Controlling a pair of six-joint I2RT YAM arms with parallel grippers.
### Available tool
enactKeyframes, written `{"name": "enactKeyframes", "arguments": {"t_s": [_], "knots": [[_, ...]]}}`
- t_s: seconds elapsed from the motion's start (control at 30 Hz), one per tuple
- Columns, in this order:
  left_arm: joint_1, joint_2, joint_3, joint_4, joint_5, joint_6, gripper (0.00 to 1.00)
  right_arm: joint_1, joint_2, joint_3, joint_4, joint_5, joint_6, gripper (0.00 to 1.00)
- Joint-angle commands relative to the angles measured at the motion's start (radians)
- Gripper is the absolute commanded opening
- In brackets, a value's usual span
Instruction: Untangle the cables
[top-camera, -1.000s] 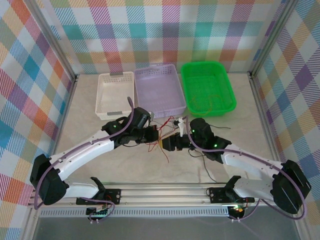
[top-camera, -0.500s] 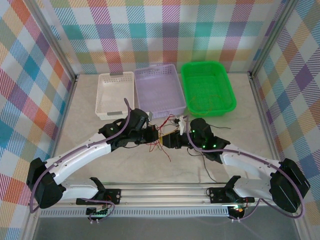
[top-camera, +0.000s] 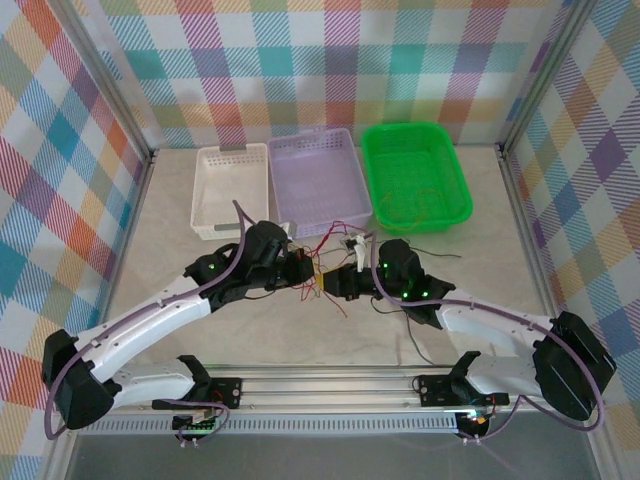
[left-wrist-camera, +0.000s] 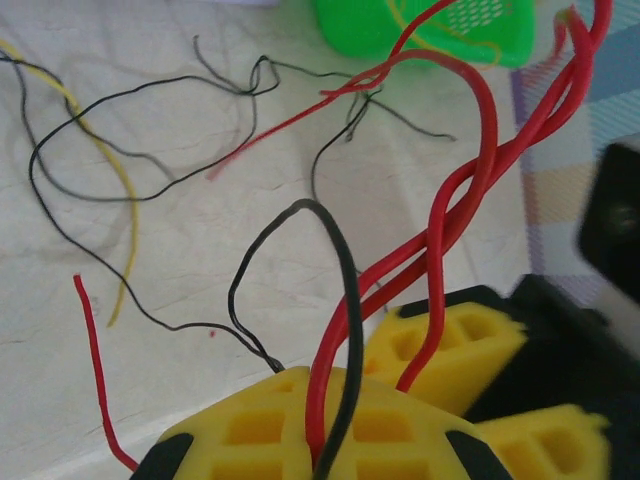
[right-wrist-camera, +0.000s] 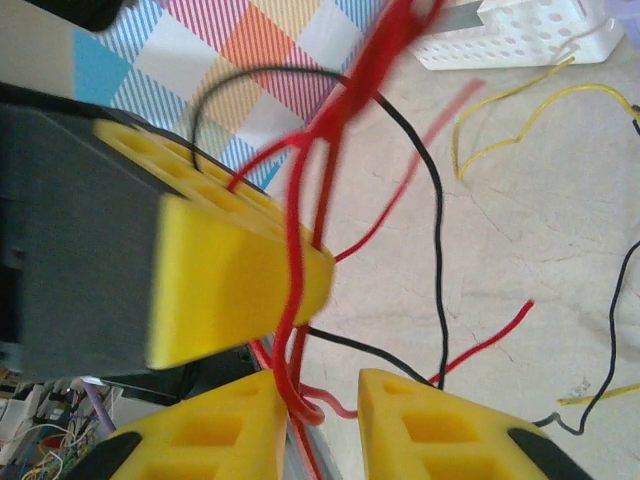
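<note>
**Left gripper** (left-wrist-camera: 325, 440): jaws clamped on the red cables (left-wrist-camera: 470, 190) and one black cable (left-wrist-camera: 345, 300), which leave its tips side by side.

**Right gripper** (right-wrist-camera: 322, 420): jaws narrowly apart, with the red cables standing in the gap and lying against one finger. No pinch from both sides is visible.

**Relation.** From above, the two grippers meet almost tip to tip over the middle of the surface (top-camera: 170, 250), just in front of the purple basket (top-camera: 318, 140). The cables sit between them. The red cables twist round each other directly beyond the left gripper's tips. Their long axis rises from the right gripper's gap past the left gripper's finger. Both arms are equally near, so the next move probably turns on which way the right gripper draws relative to that twist.

**Outward.** Further black strands and a yellow cable (left-wrist-camera: 115, 190) lie slack on the surface. A thin yellowish strand rests in the green basket (top-camera: 416, 127).

**Writing.** No brand, label or legible text is visible.
</note>
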Motion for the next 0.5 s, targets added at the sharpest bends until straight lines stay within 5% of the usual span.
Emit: {"name": "enactKeyframes", "arguments": {"t_s": [0.0,0.17,0.47], "knots": [[-0.016,-0.043,-0.020,0.069,0.007,-0.039,0.00,0.009,-0.009,-0.010,0.047,-0.011,0.005,0.21],[-0.016,-0.049,-0.021,0.071,0.016,-0.047,0.00,0.009,-0.063,-0.021,0.015,0.043,-0.012,0.01],[-0.015,-0.079,0.008,-0.090,-0.026,0.037,0.00,-0.001,-0.292,-0.071,-0.235,0.363,-0.043,0.00]]}}
